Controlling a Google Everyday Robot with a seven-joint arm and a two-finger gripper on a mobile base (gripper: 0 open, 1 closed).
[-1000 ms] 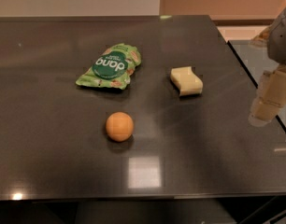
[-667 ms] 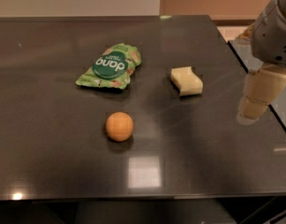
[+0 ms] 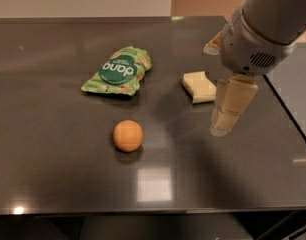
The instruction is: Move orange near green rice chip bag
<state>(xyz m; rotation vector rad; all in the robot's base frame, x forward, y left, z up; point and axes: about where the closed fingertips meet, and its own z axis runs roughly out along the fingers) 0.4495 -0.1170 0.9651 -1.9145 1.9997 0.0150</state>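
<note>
The orange (image 3: 128,135) is a small round fruit lying on the dark table (image 3: 53,149), left of centre and toward the front. The green rice chip bag (image 3: 117,70) lies flat behind it, its dark green "dang" logo facing up. A gap of bare table separates the two. My gripper (image 3: 226,115) hangs from the arm at the right, above the table. It is well to the right of the orange and just in front of the sponge. It holds nothing.
A pale yellow sponge block (image 3: 199,86) lies right of the bag, close behind the gripper. The table's right edge (image 3: 288,109) runs just beyond the arm. The front edge is near the bottom.
The arm and gripper have moved left from the table's right edge, in over the table toward the sponge. The orange, bag and sponge have not moved.
</note>
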